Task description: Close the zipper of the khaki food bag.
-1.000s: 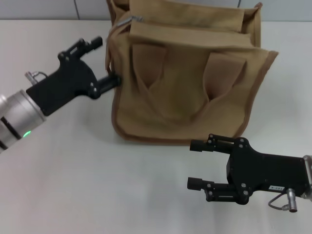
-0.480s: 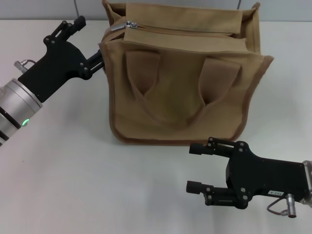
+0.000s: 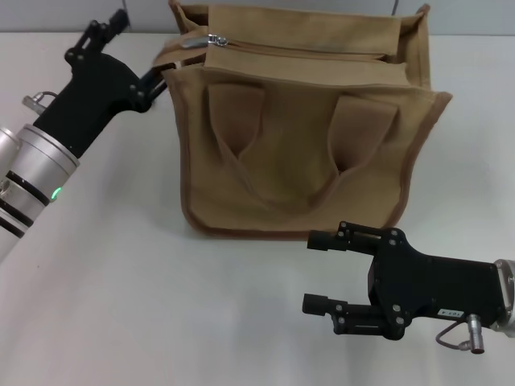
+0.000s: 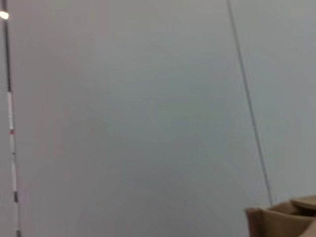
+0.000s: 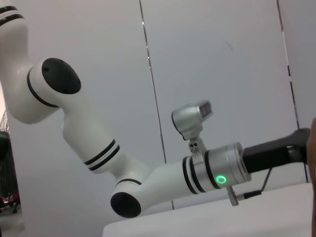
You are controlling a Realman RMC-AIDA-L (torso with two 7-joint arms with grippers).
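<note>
I see a smooth, matte white counter (image 3: 121, 305) filling most of my head view. Behind it stands a pale grey panelled wall (image 5: 217, 74), split by thin dark vertical seams (image 5: 150, 94). A small bright light spot (image 4: 4, 15) glows beside a thin dark vertical strip (image 4: 11, 133) in the left wrist view.

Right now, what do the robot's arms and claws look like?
Both grippers, left gripper and right gripper, are boxy black metal with slim black fingers. Silver wrist cuffs sit behind them, the left one with black rings and a small green light. The arm is white with black bands. A thin looped cable hangs off the right wrist.
</note>
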